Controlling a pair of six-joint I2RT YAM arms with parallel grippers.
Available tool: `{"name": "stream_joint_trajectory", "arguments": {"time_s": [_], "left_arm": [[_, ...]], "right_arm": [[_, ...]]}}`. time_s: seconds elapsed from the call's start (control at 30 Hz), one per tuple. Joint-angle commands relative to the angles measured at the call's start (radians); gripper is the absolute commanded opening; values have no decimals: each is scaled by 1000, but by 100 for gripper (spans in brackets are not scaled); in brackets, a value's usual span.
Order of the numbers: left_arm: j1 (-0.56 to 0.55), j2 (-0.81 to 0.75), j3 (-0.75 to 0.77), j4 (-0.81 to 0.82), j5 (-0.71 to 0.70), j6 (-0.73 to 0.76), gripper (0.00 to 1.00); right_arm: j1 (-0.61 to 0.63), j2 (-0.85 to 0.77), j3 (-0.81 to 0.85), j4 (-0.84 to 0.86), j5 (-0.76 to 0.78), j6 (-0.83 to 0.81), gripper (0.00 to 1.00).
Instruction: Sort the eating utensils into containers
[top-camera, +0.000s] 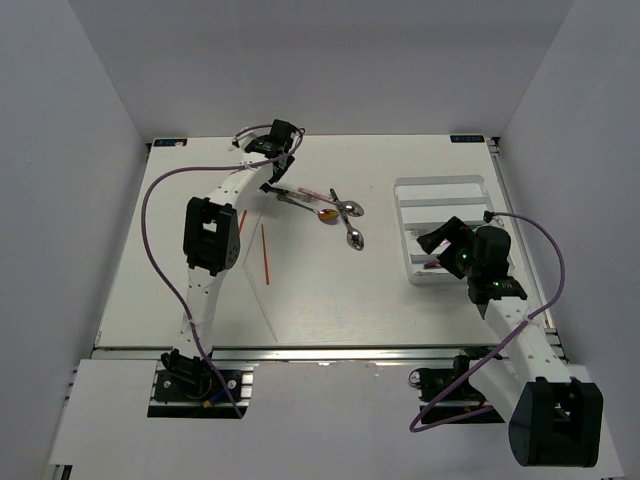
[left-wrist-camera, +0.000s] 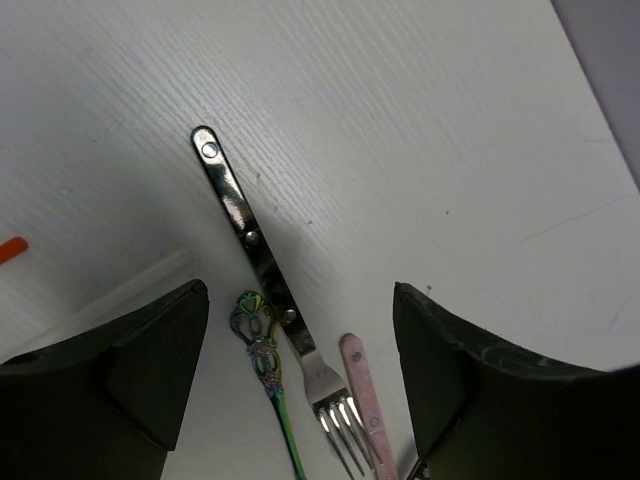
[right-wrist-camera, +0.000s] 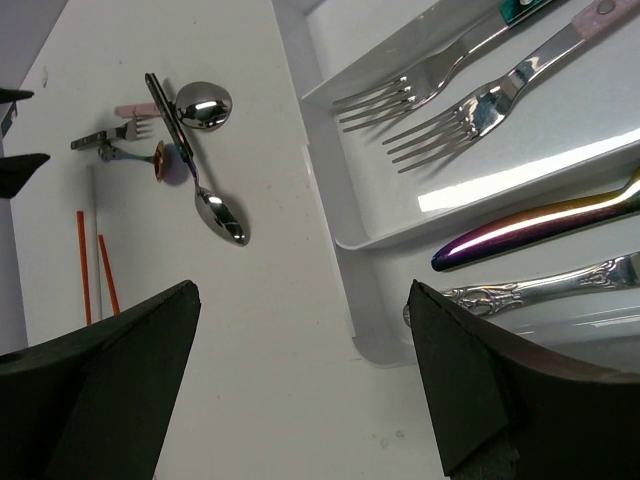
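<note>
silver fork (left-wrist-camera: 245, 225), dark riveted handle, flat on table (left-wrist-camera: 420, 120) under left pincer (left-wrist-camera: 298, 320), wide open, empty; right pincer (right-wrist-camera: 303, 310) likewise.

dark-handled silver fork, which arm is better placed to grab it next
Left. The left gripper, open, hovers over the dark-handled silver fork; the right gripper is away at the white plastic cutlery tray.

tray (right-wrist-camera: 335, 215) white | chopsticks (right-wrist-camera: 82, 265) red-orange | fork handle (left-wrist-camera: 250, 235) dark, perhaps black | ornate handle (left-wrist-camera: 260, 340) iridescent

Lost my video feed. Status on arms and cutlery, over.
Left fingers open over riveted fork. Right fingers open, empty, above tray. Spoons, chopsticks loose on table. Iridescent handle, pink handle crowd the fork.
</note>
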Motion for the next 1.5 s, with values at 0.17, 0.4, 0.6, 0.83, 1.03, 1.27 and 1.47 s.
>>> {"name": "stream_joint_trajectory", "arguments": {"time_s": [0.17, 0.4, 0.6, 0.83, 1.03, 1.27, 1.47], "left_arm": [[-15, -5, 9, 54, -16, -140, 76], [-20, 41, 11, 44, -30, -160, 63], [-26, 68, 12, 55, -31, -169, 61], [-40, 91, 18, 37, -61, -174, 53], [-41, 125, 35, 26, -68, -174, 48], [-43, 144, 37, 31, -56, -134, 43], [-43, 160, 27, 3, -45, -80, 34]], "right_arm": [[5, -13, -17, 44, -66, -62, 89], [5, -8, -25, 61, -94, -61, 89], [5, -6, -33, 65, -106, -70, 89], [5, -6, -49, 84, -111, -70, 89], [5, -6, -62, 99, -115, -73, 89], [5, 21, -71, 123, -129, -73, 89], [5, 20, -71, 133, -135, -64, 89]]}}
